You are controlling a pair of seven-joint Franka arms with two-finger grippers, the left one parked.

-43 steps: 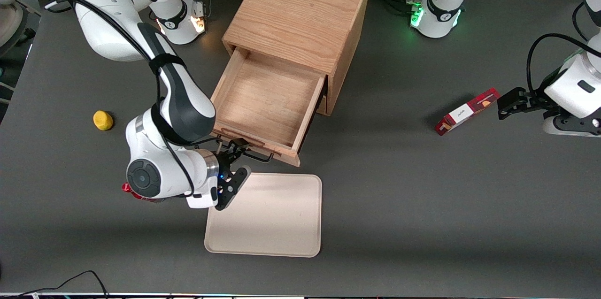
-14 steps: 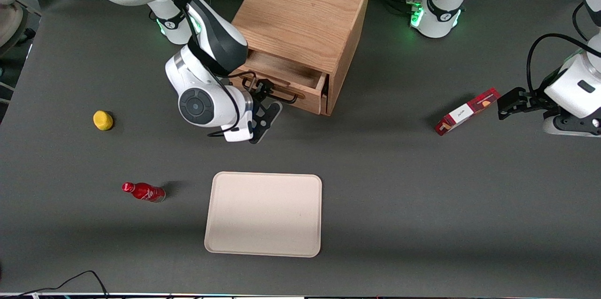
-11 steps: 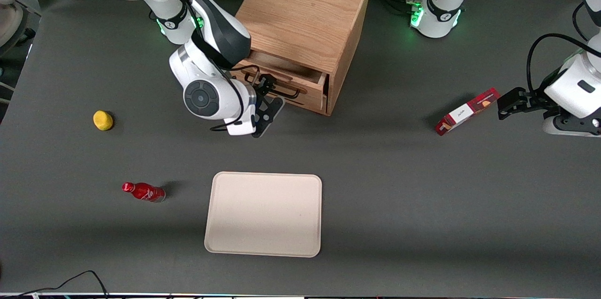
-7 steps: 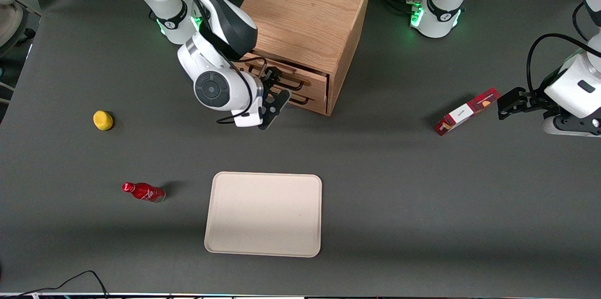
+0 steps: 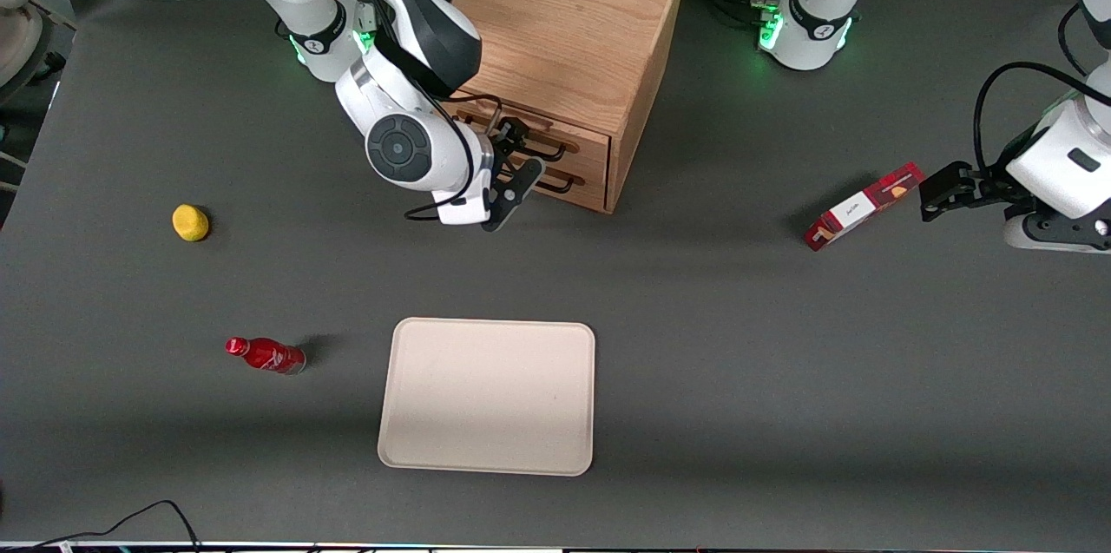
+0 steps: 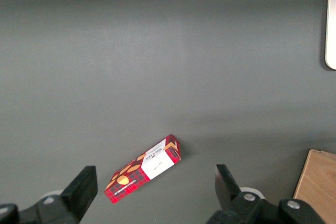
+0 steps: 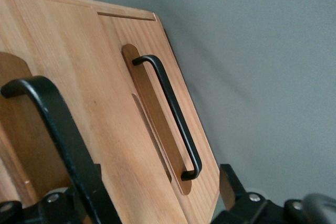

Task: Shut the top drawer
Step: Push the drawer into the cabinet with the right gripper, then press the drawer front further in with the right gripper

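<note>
Top drawer [image 5: 542, 155] went from wide open to apparently flush in cabinet [image 5: 564, 23]; task probably complete. Gripper [image 5: 510, 161] pressed against drawer front at handle [image 7: 58, 129], fingers spread, grasping nothing.
</note>
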